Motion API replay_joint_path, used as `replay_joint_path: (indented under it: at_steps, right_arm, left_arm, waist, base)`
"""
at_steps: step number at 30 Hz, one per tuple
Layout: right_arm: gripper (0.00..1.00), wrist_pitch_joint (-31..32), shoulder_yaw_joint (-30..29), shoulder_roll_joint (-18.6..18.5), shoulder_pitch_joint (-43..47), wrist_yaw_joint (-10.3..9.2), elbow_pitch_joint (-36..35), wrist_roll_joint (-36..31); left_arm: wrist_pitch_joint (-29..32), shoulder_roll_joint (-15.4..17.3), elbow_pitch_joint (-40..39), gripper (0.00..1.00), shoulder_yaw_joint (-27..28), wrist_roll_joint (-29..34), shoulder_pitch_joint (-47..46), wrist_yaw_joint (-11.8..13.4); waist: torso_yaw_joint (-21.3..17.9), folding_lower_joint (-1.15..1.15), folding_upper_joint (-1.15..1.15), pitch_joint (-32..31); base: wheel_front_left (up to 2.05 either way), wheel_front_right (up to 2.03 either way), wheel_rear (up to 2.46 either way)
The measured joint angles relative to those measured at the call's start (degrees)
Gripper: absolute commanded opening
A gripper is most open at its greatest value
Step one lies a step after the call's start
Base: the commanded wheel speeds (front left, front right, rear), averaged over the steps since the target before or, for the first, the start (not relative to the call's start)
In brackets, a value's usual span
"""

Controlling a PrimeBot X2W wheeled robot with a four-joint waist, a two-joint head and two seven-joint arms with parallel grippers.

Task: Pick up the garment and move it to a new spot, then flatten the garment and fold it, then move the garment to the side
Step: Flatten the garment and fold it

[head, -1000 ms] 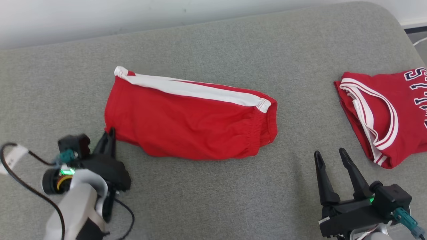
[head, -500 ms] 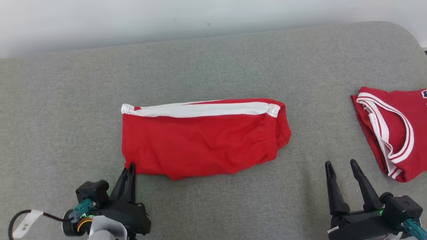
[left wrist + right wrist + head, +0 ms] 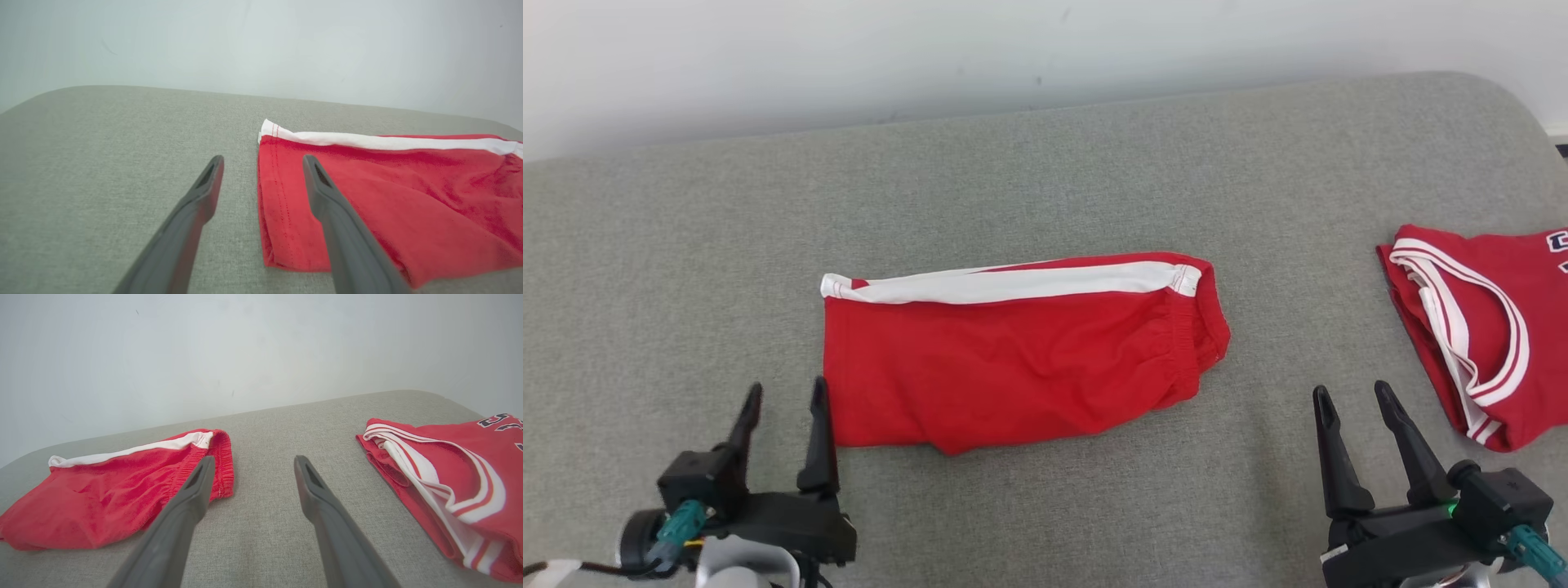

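Red shorts with a white side stripe (image 3: 1013, 351) lie folded in half on the grey cushion, waistband to the right. My left gripper (image 3: 786, 395) is open at the shorts' lower left corner, empty; in the left wrist view the shorts (image 3: 388, 196) lie under and beyond my left gripper (image 3: 262, 160), whose one finger hangs over the hem and the other over bare cushion. My right gripper (image 3: 1352, 396) stands open and empty at the lower right, above bare cushion between the shorts (image 3: 122, 486) and a jersey; the right wrist view shows the same gap at my right gripper (image 3: 252, 461).
A folded red jersey with white trim and dark lettering (image 3: 1486, 327) lies at the right edge, also seen as the jersey (image 3: 445, 473) in the right wrist view. The grey cushion (image 3: 1045, 163) ends at a pale wall behind, and its right corner is rounded.
The head camera has tilted, so the whole scene sits lower in the picture. My left gripper, shut at the shorts' lower left corner before, now stands open and has drawn back slightly. The right gripper is unchanged.
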Motion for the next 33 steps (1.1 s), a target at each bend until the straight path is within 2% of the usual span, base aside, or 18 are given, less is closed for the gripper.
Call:
replay_joint_path:
  at_steps: [10, 17, 27, 33]
  right_arm:
    - [1.0, 1.01, 0.4, -0.87, -0.99, 0.0, 0.07, -1.14]
    - [1.0, 1.99, 0.23, -1.23, 0.21, 0.0, 0.05, -1.78]
    - [1.0, 3.02, -0.04, -1.26, 1.64, 0.0, -0.94, -2.52]
    - [1.0, 3.56, -0.4, -1.47, 1.65, 0.0, -1.53, -2.77]
  left_arm:
    - [-1.77, 3.25, -12.49, 1.0, 0.57, 8.08, 2.82, 4.17]
    - [-0.16, 5.16, -18.76, 1.0, 0.16, 9.6, 8.12, 6.82]
    - [2.11, 5.87, -21.39, 1.0, -0.55, 9.99, 11.61, 8.36]
    - [2.27, 5.93, -21.4, 1.0, -0.73, 9.95, 11.63, 8.33]
  waist:
    - [1.97, 0.0, 0.0, -2.27]
    - [2.72, 0.01, 0.0, -4.31]
    - [3.12, 0.0, 0.0, -5.66]
    - [3.37, 0.01, 0.0, -5.64]
  base:
    - [0.0, 0.0, 0.0]
    - [0.0, 0.0, 0.0]
    - [0.0, 0.0, 0.0]
    - [0.0, 0.0, 0.0]
